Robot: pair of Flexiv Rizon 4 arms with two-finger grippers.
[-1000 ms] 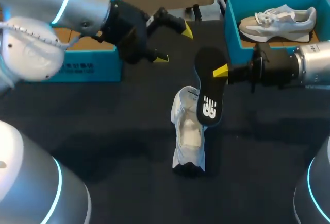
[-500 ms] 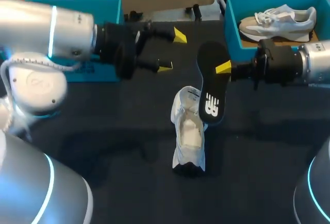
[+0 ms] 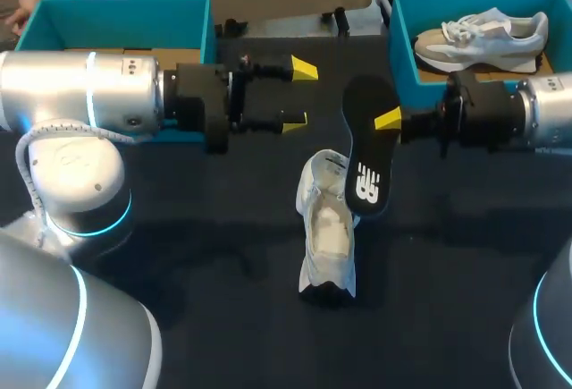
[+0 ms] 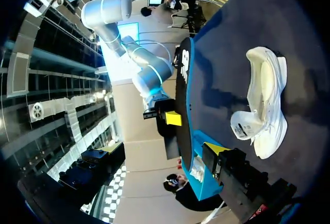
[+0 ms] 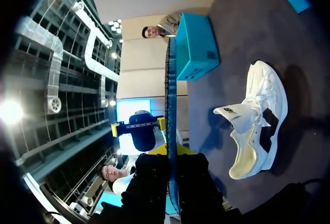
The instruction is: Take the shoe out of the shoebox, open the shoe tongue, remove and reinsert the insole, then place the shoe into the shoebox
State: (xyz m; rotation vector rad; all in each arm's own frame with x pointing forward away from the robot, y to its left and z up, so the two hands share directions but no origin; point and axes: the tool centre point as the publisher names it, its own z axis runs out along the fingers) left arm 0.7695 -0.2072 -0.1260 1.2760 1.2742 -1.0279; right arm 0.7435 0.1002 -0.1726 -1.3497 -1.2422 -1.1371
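A dark tabletop (image 3: 214,255) carries a left shoebox (image 3: 116,9) and a right shoebox (image 3: 404,49) at its far corners (the right one holds a second shoe (image 3: 487,36)). The white shoe (image 3: 327,228) lies mid-tabletop. The right pincer (image 3: 391,122) pinches the black insole (image 3: 366,152) over it. The left pincer (image 3: 298,96) is spread and holds nothing.

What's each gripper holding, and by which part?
Right gripper grips the flat black insole by its long edge, near the upper end. Left gripper is open and holds nothing.
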